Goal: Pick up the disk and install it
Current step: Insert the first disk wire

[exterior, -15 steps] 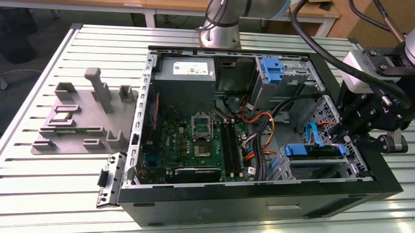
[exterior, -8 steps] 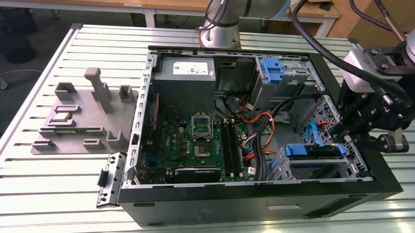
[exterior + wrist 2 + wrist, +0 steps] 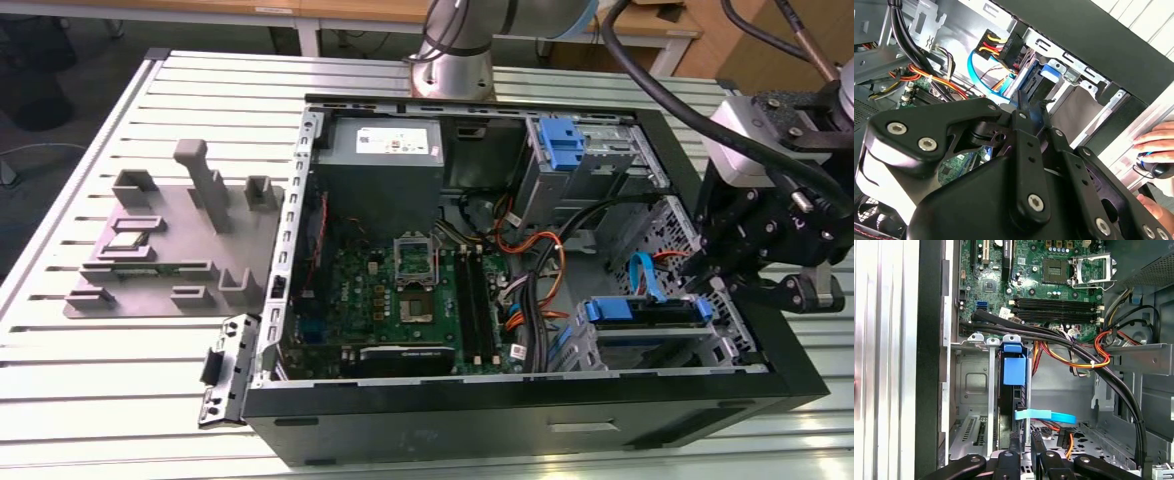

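1. An open computer case (image 3: 534, 420) lies on its side on a slatted metal bench (image 3: 107, 360), its green motherboard (image 3: 400, 300) exposed at the centre of the exterior view.
2. The disk (image 3: 646, 312), edged with its blue bracket, sits in the drive bay at about 4 o'clock in that view, against the case's lower wall; in the first wrist view it stands on edge (image 3: 1013, 390) in the metal cage, a blue tab at its end and a light-blue flat cable (image 3: 1046, 416) running from beside it.
3. The black tool (image 3: 781, 290) hangs at 3 o'clock, over the case's edge just beside the bay; its fingers (image 3: 1009, 460) stand close together near the disk's edge, but are slightly open, not clenched.
4. A grey moulded fixture (image 3: 174, 240) rests on the bench at 9 o'clock, right beside the case.
5. A person's hand (image 3: 1156, 145) rests on the bench outside the case.
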{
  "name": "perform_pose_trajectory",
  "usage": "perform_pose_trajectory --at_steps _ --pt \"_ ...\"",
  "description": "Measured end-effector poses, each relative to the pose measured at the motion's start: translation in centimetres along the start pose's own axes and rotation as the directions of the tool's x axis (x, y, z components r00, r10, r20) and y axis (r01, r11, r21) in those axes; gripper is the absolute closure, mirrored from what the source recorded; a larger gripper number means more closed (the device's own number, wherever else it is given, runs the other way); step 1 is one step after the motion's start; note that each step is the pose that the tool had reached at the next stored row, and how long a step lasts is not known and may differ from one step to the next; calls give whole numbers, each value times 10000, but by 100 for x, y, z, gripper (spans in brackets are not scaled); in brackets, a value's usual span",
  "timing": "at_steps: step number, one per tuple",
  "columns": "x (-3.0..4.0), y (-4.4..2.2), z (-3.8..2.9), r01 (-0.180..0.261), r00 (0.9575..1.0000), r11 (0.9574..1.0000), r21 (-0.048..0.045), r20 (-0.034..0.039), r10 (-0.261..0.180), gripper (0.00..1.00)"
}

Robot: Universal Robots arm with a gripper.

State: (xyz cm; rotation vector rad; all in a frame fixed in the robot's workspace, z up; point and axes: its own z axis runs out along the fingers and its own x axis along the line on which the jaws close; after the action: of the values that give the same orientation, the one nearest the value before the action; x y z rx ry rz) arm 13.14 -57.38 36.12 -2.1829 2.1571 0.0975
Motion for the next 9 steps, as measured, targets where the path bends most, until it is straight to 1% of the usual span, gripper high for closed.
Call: perform_pose_trajectory --at_steps 6,9 --pt "0 45 1 1 10000 10000 13 0 -1 76" --pt "-1 50 1 2 10000 10000 14 0 -2 76"
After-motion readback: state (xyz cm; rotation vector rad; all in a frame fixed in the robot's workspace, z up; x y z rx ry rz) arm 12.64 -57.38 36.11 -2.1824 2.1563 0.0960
